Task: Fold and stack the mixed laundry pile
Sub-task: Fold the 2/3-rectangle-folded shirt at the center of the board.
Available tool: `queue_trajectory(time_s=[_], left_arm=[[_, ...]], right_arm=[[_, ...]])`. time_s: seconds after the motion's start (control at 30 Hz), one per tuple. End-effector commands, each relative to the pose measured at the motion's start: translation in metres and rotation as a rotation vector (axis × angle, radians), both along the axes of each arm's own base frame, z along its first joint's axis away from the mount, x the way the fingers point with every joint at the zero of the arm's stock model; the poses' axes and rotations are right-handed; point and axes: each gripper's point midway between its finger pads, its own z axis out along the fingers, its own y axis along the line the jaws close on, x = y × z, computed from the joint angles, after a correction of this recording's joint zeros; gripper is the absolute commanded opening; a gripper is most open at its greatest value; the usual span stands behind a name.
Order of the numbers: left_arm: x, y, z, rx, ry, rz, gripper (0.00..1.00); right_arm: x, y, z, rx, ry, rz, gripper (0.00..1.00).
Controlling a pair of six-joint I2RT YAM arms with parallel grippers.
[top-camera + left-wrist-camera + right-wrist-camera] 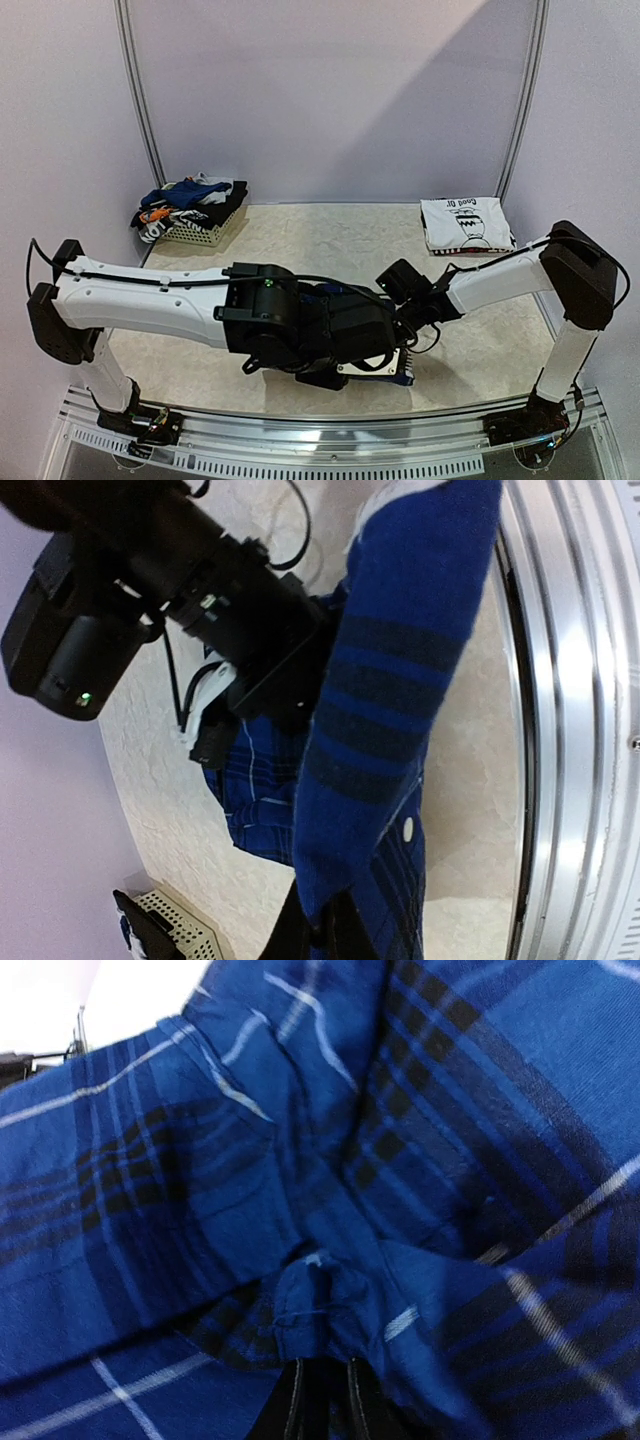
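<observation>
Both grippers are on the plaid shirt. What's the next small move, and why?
Probably open the right gripper and carry the cloth in the left one over to fold it. The left gripper is shut on one part of the plaid shirt, the right gripper looks pinched on a bunched fold, and the rest lies fairly flat under the arms; the folding is already under way.

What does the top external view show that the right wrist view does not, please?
Only top external: a folded white printed T-shirt and a white slatted plastic basket of clothes. Only right wrist: the right claw pinching a cloth fold. Both: the blue-and-black plaid cloth shirt.
</observation>
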Motion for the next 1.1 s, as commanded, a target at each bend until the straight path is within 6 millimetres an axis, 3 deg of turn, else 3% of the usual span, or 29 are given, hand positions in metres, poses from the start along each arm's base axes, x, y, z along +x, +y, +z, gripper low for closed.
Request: queue_trajectory(time_s=[0.0, 0.17, 0.33, 0.57, 0.7, 0.83, 0.93, 1.07], left_arm=[[0.033, -0.005, 0.012, -0.023, -0.019, 0.017, 0.00], [0.070, -0.009, 0.002, -0.040, 0.025, 0.047, 0.00], [0.086, -0.011, -0.011, -0.028, 0.057, 0.040, 0.00], [0.089, -0.011, -0.020, -0.017, 0.075, 0.021, 0.00], [0.095, -0.009, -0.020, -0.016, 0.078, 0.022, 0.00], [0.101, -0.009, -0.019, -0.019, 0.072, 0.018, 0.00], [0.109, -0.009, -0.020, -0.016, 0.073, 0.020, 0.00], [0.123, -0.008, -0.021, -0.015, 0.083, 0.028, 0.00]], right_arm=[[-0.016, -0.003, -0.003, 0.036, 0.064, 0.019, 0.16], [-0.020, -0.001, -0.007, 0.049, 0.100, 0.018, 0.16], [0.005, -0.013, -0.003, -0.028, 0.033, -0.085, 0.17], [0.056, -0.060, 0.016, -0.158, -0.074, -0.364, 0.23], [0.075, -0.083, 0.030, -0.185, -0.130, -0.482, 0.29], [0.090, -0.105, 0.030, -0.226, -0.159, -0.575, 0.30], [0.094, -0.117, 0.026, -0.252, -0.172, -0.621, 0.29], [0.085, -0.112, 0.021, -0.223, -0.143, -0.585, 0.28]])
